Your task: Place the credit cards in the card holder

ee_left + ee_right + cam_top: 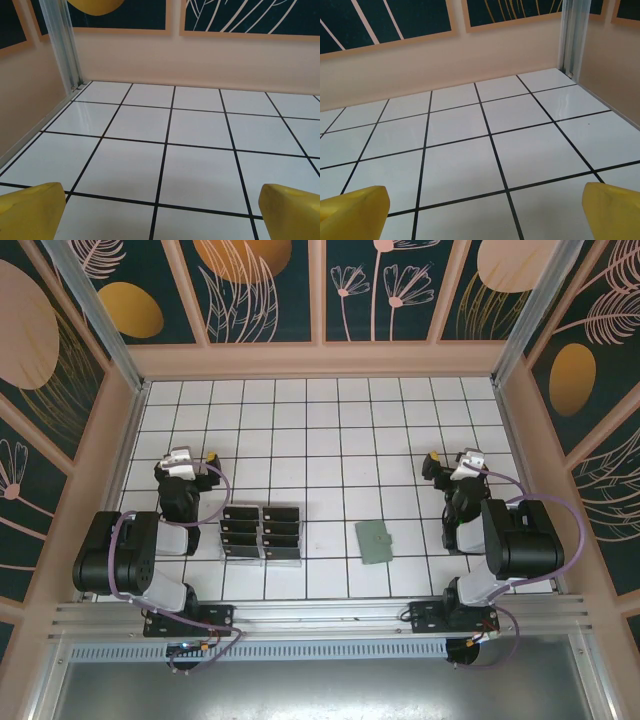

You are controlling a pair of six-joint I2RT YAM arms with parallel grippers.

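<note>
DESK: Card holder (375, 541): where, and lying which way?

PHOTO: Lower centre-right of the overhead frame, flat on the white tiled floor (320, 430). Sage green. Long axis roughly top to bottom of frame, tipped slightly off the grid lines. Small clasp mark on the right-hand edge.

DESK: And the credit cards (260, 530)?

PHOTO: Left of the holder, bare tile between. Black, ranked in two columns inside a pale slotted rack (261, 557), long sides running left to right across frame. Clear of both claws.

DESK: Claws?

PHOTO: Left gripper (190, 458) at middle left of the overhead frame, up and left of the rack. Yellow fingers (30, 210) pushed out to the lower corners of its wrist view, spread wide, nothing but tile between. Right gripper (457, 460) mirrored at middle right, up and right of the holder. Fingers (615, 205) just as wide apart, gripping nothing. On neither hand do the tips touch the floor.

DESK: Arm poses?

PHOTO: Both folded. Left arm (125, 550) with bulky elbow low at the left edge, forearm reaching up-frame. Right arm (515, 535) doubled likewise at lower right. Both wrist cameras looking low across the tiles toward the far wall (200, 60).
</note>
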